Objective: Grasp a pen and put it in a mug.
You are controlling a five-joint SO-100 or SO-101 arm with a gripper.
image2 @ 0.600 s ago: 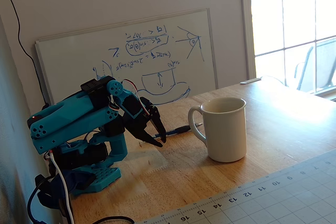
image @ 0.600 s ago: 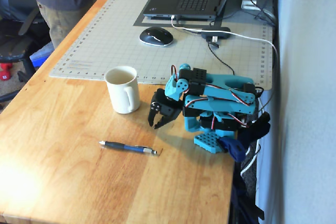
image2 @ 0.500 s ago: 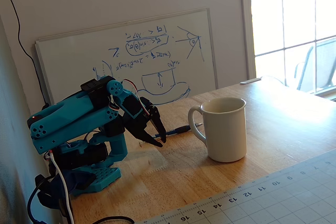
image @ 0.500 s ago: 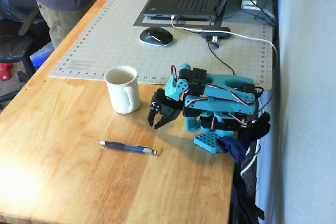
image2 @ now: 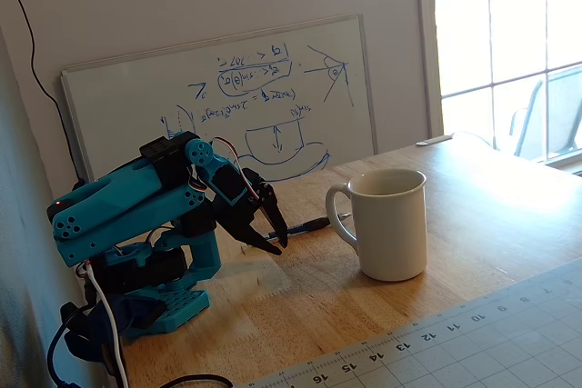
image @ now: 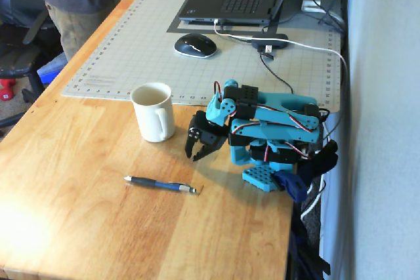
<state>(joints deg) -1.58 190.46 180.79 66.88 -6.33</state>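
My gripper hangs slightly open and empty at frame centre. The pen lies below it; the mug stands left.

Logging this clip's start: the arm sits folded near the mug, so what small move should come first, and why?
Probably swing the hand out over the pen. The hand hangs folded by the base, empty, fingers slightly parted, while the pen lies flat on the wooden table, untouched and apart from the mug.
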